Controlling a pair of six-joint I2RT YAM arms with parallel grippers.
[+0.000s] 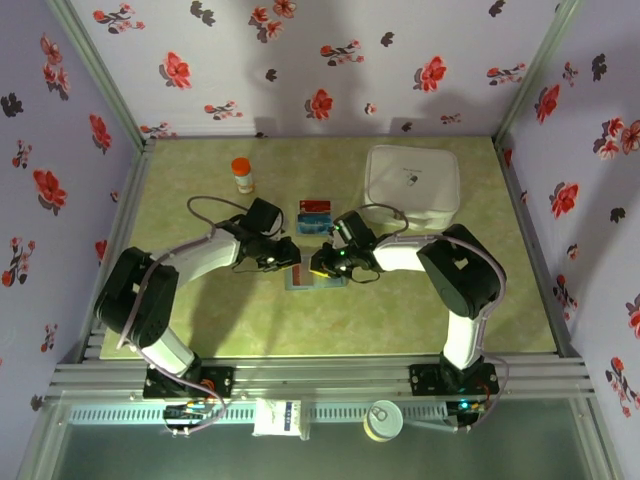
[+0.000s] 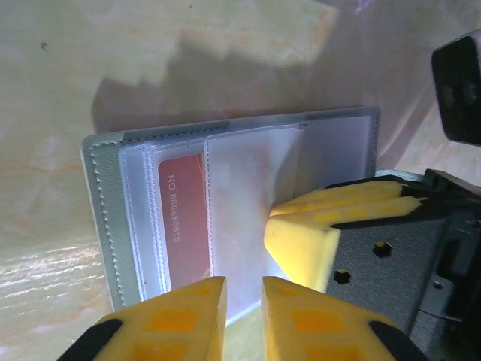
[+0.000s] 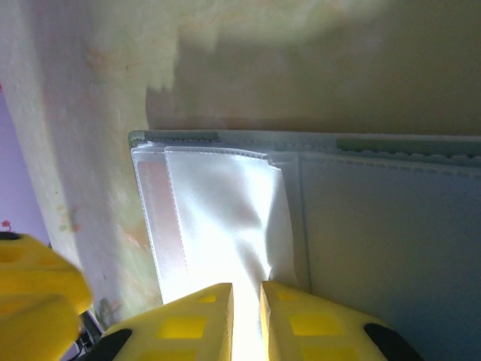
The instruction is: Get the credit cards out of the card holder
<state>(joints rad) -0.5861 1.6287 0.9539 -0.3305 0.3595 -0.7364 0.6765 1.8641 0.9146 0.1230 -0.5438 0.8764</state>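
1. The card holder (image 1: 315, 277) lies open and flat at the middle of the table (image 1: 210, 325). The left gripper (image 1: 283, 256) is at its 10 o'clock corner and the right gripper (image 1: 323, 262) is over its far edge.
2. The left wrist view shows the inside of the holder: overlapping clear sleeves (image 2: 248, 203), one of them holding a tucked red card (image 2: 184, 226) with printed digits. In the right wrist view the sleeves are mostly white glare beside a plain grey-blue panel.
3. The top view takes in the surroundings. A red credit card (image 1: 314, 207) and a blue credit card (image 1: 313, 225) lie on the table at the holder's 12 o'clock, apart from it. An orange bottle (image 1: 242, 175) stands at 11 o'clock, and a white box (image 1: 412, 185) sits between 1 and 2 o'clock.
4. The left arm reaches in from 8 o'clock with its elbow bent. Its jaws stand close together with a slim gap in the air above the holder.
5. The right arm folds in from 4 o'clock. In the left wrist view its fingertips (image 2: 301, 233) touch a sleeve. Its jaws are nearly together with sleeve showing in the gap, and I cannot tell whether they grip it.
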